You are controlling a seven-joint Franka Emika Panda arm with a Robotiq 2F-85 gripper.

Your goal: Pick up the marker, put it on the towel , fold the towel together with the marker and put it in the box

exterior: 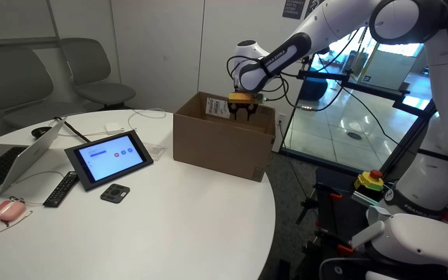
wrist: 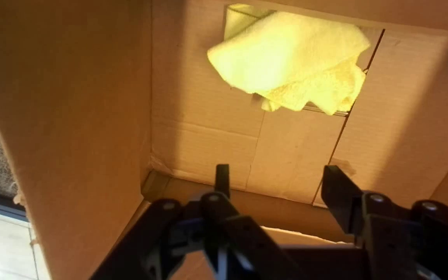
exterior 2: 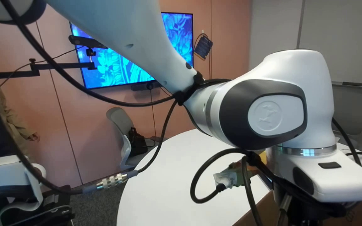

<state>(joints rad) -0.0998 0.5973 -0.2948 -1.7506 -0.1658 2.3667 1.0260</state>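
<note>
A yellow towel [wrist: 286,58] lies folded and crumpled on the bottom of the brown cardboard box [exterior: 222,146] in the wrist view. The box's inner wall also shows in the wrist view [wrist: 72,97]. The marker does not show in any view; whether it is inside the towel cannot be seen. My gripper [wrist: 275,171] is open, with nothing between its fingers. It points down into the box's open top, above and apart from the towel. In an exterior view the gripper [exterior: 242,116] shows at the box's rim, and there the towel is hidden by the box walls.
The box stands at the edge of the round white table [exterior: 208,217]. A tablet [exterior: 109,157], a small black puck [exterior: 115,193], a remote [exterior: 61,189], a laptop [exterior: 18,159] and a pink earbud case [exterior: 11,210] lie on the table. Cables hang from the arm.
</note>
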